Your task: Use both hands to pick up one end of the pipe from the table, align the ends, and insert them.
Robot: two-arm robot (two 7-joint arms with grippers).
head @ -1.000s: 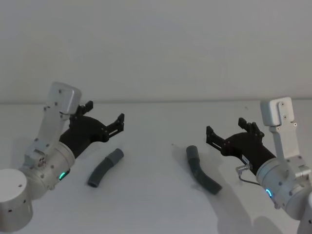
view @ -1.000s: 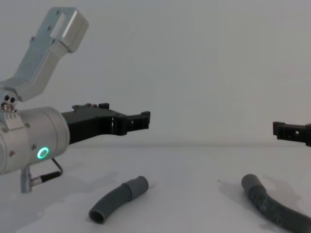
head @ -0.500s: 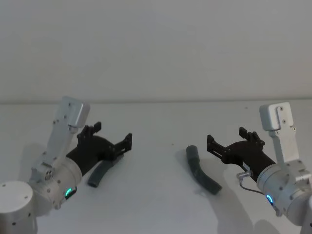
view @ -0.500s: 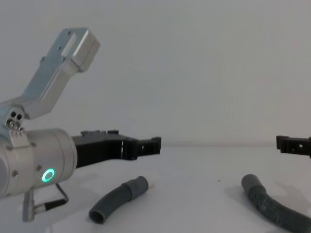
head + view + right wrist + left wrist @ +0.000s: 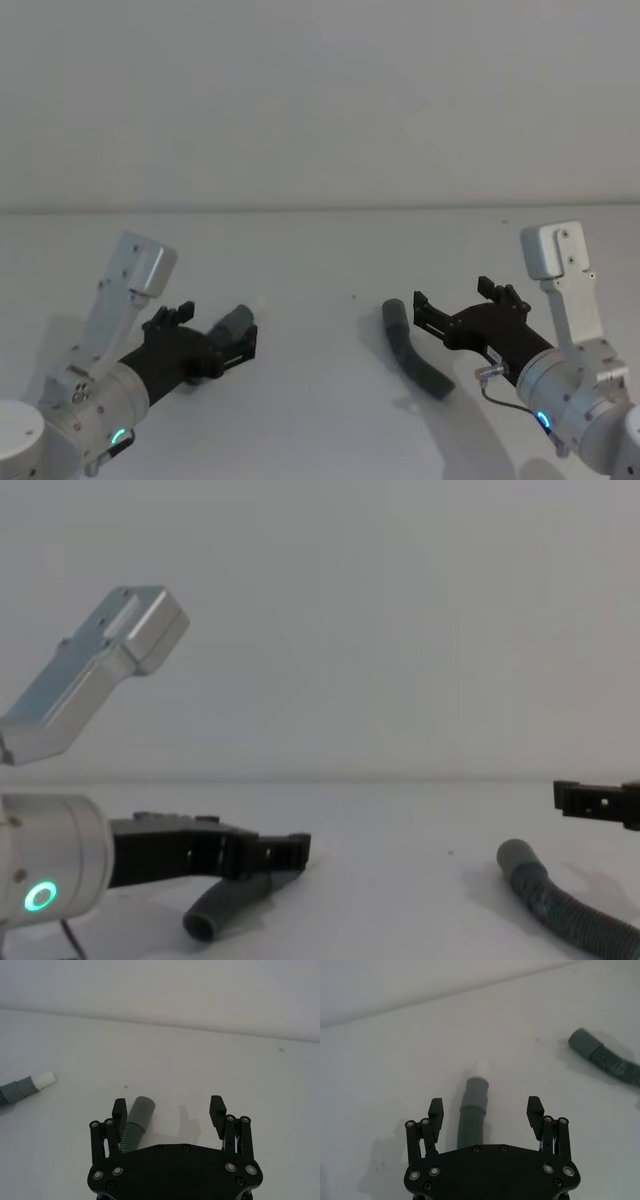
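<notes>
The pipe lies on the white table [image 5: 320, 260] in two dark grey ribbed pieces. The left piece [image 5: 236, 321] ends in a grey collar with a white tip [image 5: 44, 1079]. My left gripper [image 5: 218, 330] is low over this piece and open, with the hose [image 5: 472, 1120] between its fingers but not gripped. The right piece [image 5: 412, 350] curves away from a plain socket cuff [image 5: 140, 1108]. My right gripper [image 5: 450, 300] hovers open just beside and above that cuff, which sits near one finger [image 5: 119, 1109].
The two pipe pieces [image 5: 214, 910] [image 5: 553, 900] lie about a gripper's width or more apart, with bare table between them. A pale wall rises behind the table's far edge [image 5: 320, 210]. A few tiny dark specks [image 5: 353, 296] mark the surface.
My left gripper has dropped from above the table to straddle the left pipe piece. My right gripper has sunk slightly and edged toward the socket cuff. Neither pipe piece has moved.
</notes>
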